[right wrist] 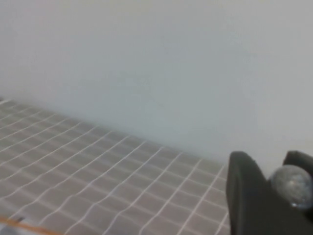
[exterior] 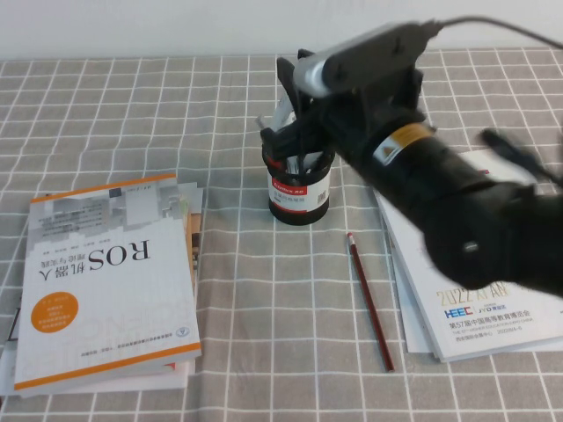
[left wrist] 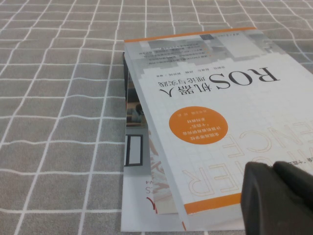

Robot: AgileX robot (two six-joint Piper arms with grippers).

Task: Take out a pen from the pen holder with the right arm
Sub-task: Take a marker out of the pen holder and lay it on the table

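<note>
Right above the pen holder [exterior: 299, 189], our right gripper [exterior: 297, 145] looks clamped on the grey end of a pen [right wrist: 291, 185] standing in it, so we should lift straight up without tipping the holder, while our left gripper [left wrist: 276, 196], jaws together, hangs off the near side of the book [left wrist: 220, 122] well left of the holder.

We saw the right gripper [exterior: 295, 145] half hidden over the pen holder [exterior: 299, 193], clasping a blurred pen [right wrist: 289, 180]; the left gripper [left wrist: 279, 198] was cut off short of the book [left wrist: 220, 122].

Bright, diffuse, even light; faint shadow at pen holder [exterior: 299, 189] base. High view: right arm [exterior: 457, 202] motion-blurred. Left wrist view sharp. Right wrist view soft overall; right gripper [right wrist: 269, 159] and held pen [right wrist: 292, 186] defocused.
</note>
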